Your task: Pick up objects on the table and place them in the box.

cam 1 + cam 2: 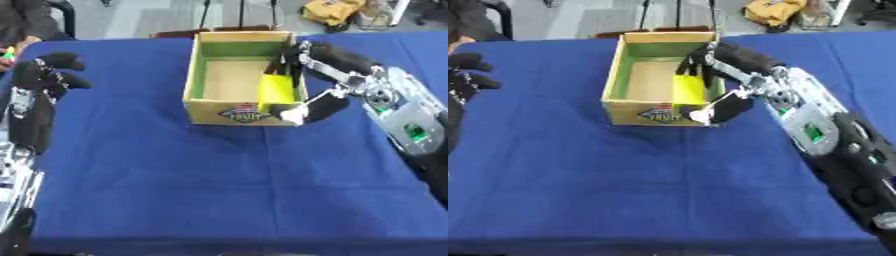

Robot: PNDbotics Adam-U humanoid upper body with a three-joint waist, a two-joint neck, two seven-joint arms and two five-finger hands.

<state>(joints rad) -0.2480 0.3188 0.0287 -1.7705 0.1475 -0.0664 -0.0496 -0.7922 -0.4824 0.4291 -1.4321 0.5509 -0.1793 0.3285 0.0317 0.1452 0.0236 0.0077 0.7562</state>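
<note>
Reaching over the right wall of the cardboard box (pixel 238 107) in the left eye view, the right hand (pixel 319 82) is pinching a flat yellow object (pixel 276 90), fingers above the box and thumb curling outside the front right corner. The object is hanging upright over the front rim near the right corner, still above the box, which is sitting near the far edge of the blue tabletop (pixel 219 185). The left hand (pixel 44 80) is idling by the left edge, fingers curled on nothing.

Looking through the right eye view, the yellow object (pixel 688 89) is still held above the rim, so the placing step seems still under way. Next, I judge, the right hand (pixel 737 75) needs to lower the object in, uncurl and lift out without dragging the box.
</note>
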